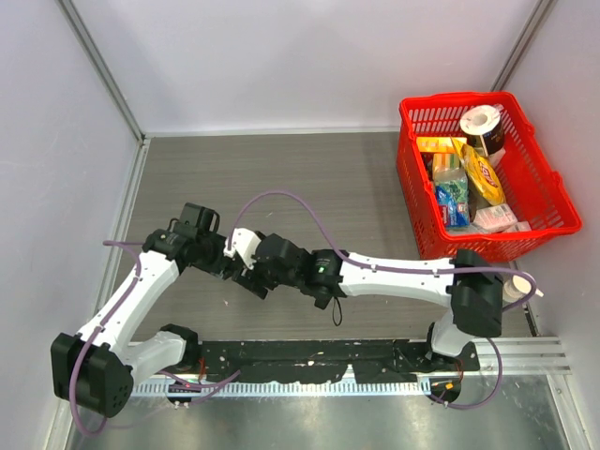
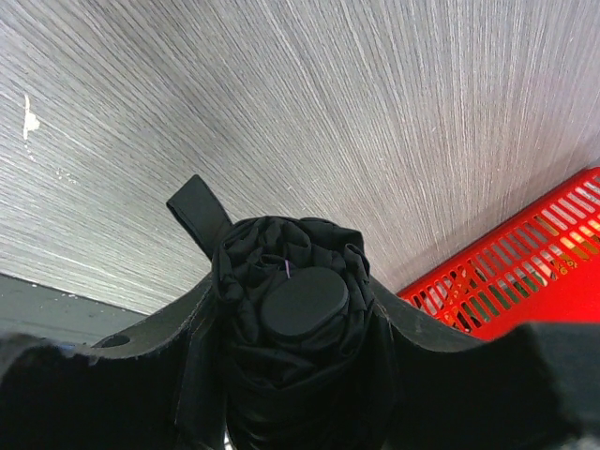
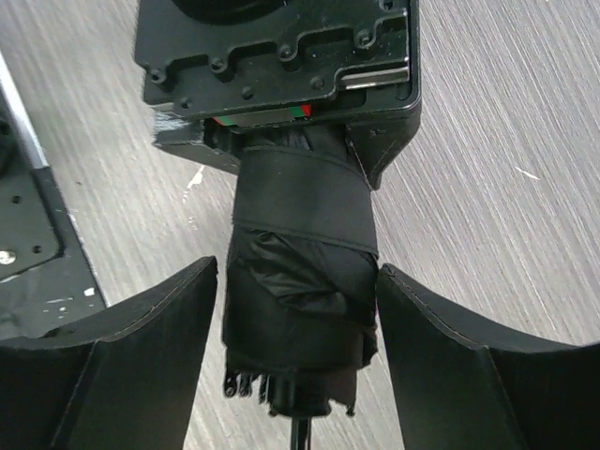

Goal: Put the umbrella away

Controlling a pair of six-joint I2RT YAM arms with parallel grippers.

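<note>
Right fingers (image 3: pixel 141 352) sit closest, big and black, at the bottom of the right wrist view. Between them is the umbrella (image 3: pixel 300 281), folded up small, with a black band (image 3: pixel 300 202) wrapped round it. One finger sits against the cloth. The other is just beside it, so I cannot tell if these fingers squeeze or only sit at the sides.

At the far end of the umbrella is the other arm's black block. The umbrella goes into it.

From the left wrist view, the left fingers (image 2: pixel 178 342) are pressed on both sides of the umbrella and hold it tight. Its round flat cap (image 2: pixel 302 302) faces the camera, with bunched cloth all round it. A little black strap (image 2: pixel 199 208) sticks out on one side.

From above, both arms meet over the left part of the grey tabletop (image 1: pixel 309 178), and the umbrella is held between them there. A red basket (image 1: pixel 497 246) stands well apart at the far right. It holds a white roll (image 1: pixel 481 122), a yellow bag (image 1: pixel 483 178) and small packets (image 1: pixel 450 187).
</note>
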